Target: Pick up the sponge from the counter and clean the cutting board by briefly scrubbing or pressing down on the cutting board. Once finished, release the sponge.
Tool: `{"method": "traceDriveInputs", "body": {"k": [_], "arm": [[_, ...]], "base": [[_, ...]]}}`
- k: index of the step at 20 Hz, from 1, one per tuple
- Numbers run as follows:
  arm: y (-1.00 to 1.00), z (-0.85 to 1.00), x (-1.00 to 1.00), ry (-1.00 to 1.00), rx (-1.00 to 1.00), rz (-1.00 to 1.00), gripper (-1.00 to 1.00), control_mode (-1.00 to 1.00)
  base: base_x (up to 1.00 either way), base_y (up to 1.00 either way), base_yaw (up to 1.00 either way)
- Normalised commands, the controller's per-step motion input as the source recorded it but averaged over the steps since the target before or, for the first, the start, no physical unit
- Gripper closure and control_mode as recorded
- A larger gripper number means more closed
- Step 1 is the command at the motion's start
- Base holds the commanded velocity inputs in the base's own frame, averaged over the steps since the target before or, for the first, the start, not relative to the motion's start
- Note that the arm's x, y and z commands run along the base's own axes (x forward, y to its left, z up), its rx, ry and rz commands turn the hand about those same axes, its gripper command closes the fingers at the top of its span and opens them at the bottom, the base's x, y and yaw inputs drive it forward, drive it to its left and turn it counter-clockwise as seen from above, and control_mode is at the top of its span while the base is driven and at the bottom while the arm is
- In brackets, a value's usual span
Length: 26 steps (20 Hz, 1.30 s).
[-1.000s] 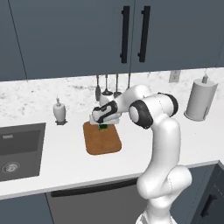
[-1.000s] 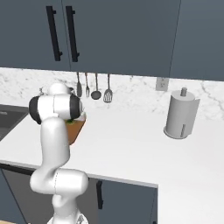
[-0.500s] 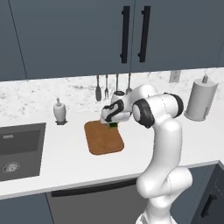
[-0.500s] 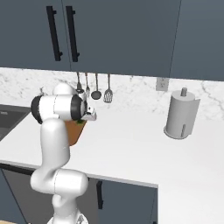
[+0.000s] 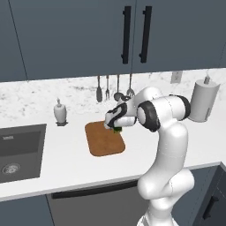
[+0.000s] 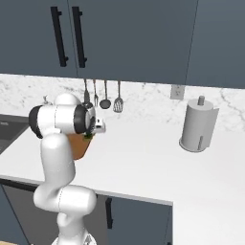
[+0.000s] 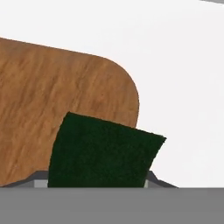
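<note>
Here, hand grips sponge above cutting board on white counter.

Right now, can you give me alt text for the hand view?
A dark green sponge sits in the end effector, over a rounded corner of the brown wooden cutting board. White counter lies beyond the board.

Gripper closed on sponge above far right corner of cutting board; board flat on counter, right of sink.
</note>
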Motion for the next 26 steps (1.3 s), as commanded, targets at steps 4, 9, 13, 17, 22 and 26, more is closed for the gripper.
{"method": "traceDriveInputs", "body": {"k": [4, 9, 13, 17, 22, 26], "arm": [[0.00, -0.07, -0.40, -0.09, 0.00, 0.20, 1.00, -1.00], [0.00, -0.12, -0.25, -0.04, 0.00, 0.18, 1.00, -1.00], [0.05, -0.17, -0.04, 0.00, 0.07, 0.11, 1.00, -1.00], [0.35, -0.09, -0.26, 0.00, 0.13, 0.00, 1.00, -1.00], [0.53, -0.09, -0.49, 0.00, 0.12, 0.00, 1.00, -1.00], [0.65, -0.13, -0.29, 0.00, 0.04, 0.00, 1.00, -1.00]], "base": [[0.00, 0.00, 0.00], [0.00, 0.00, 0.00], [0.00, 0.00, 0.00], [0.00, 0.00, 0.00], [0.00, 0.00, 0.00], [0.00, 0.00, 0.00]]}}
